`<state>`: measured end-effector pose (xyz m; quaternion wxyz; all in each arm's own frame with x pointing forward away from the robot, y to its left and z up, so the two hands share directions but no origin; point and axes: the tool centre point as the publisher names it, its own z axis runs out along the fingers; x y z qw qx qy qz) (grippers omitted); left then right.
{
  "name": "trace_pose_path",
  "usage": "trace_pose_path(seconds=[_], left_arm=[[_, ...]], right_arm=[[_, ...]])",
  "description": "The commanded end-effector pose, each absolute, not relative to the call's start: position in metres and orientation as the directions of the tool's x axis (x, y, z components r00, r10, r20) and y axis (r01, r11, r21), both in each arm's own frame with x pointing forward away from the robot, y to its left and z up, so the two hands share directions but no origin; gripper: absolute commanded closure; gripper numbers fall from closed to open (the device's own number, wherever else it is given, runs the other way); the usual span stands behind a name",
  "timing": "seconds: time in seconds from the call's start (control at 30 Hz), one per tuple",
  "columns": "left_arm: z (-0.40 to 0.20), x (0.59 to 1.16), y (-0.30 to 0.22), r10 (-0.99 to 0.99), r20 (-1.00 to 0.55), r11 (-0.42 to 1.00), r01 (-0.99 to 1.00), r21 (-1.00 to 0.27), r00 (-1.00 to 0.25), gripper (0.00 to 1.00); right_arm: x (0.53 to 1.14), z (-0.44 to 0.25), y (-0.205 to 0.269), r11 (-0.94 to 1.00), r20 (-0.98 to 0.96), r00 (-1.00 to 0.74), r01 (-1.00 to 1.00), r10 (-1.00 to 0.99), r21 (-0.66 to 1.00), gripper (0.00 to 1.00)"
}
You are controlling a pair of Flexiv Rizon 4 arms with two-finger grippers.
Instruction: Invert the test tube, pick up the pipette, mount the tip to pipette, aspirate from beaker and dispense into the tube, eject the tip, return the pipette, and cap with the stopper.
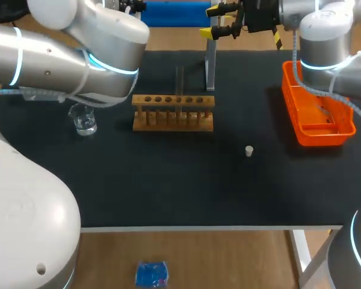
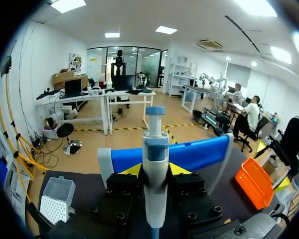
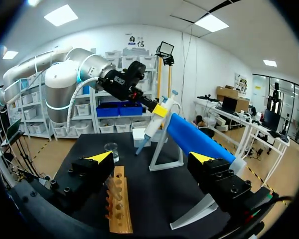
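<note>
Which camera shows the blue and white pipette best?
The left wrist view: the pipette fills the middle, close up, clamped in the left tool. The right wrist view shows it farther off, from the side; the head view does not clearly show it.

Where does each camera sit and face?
Head view: above, behind; looks down on black table; left arm, right arm show.
Left wrist view: on that arm, along the left gripper, shut on the white-blue pipette.
Right wrist view: on that arm, past the open right gripper toward the wooden tube rack.
Both wrist views show the pipette.
</note>
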<state>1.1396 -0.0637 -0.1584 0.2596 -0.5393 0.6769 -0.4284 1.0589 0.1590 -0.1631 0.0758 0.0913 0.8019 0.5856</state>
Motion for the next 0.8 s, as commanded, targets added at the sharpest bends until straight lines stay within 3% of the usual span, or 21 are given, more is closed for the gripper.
trace_pose_path(seconds=[0.03, 0.8], left_arm=[[-0.159, 1.149, -0.07, -0.964, 0.088, 0.062, -0.536, -0.842, -0.249, 1.0], [-0.174, 1.164, -0.057, -0.981, 0.075, 0.043, -0.569, -0.821, -0.181, 1.0]], right_arm=[[1.059, -0.162, 0.159, 0.301, -0.013, -0.972, 0.06, 0.234, 0.952, 0.0], [1.059, -0.162, 0.159, 0.301, -0.013, -0.972, 0.06, 0.234, 0.952, 0.0]])
